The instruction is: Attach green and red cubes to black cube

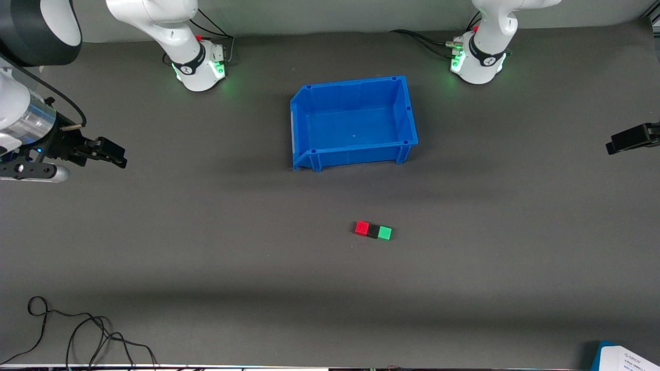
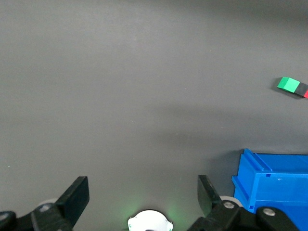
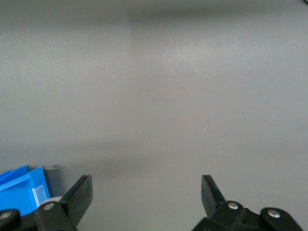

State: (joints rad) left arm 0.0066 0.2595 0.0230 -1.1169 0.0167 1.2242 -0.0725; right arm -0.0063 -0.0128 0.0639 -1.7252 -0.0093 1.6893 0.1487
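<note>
The red cube, the black cube and the green cube lie in one touching row on the grey table, black in the middle, nearer to the front camera than the blue bin. The left wrist view shows the green cube with the black cube beside it. My left gripper is open and empty, up in the air at the left arm's end of the table. My right gripper is open and empty at the right arm's end. Both are well away from the cubes.
An empty blue bin stands mid-table between the two arm bases; its corner shows in both wrist views. Black cables lie at the table's near edge toward the right arm's end. A blue-and-white box sits at the near corner toward the left arm's end.
</note>
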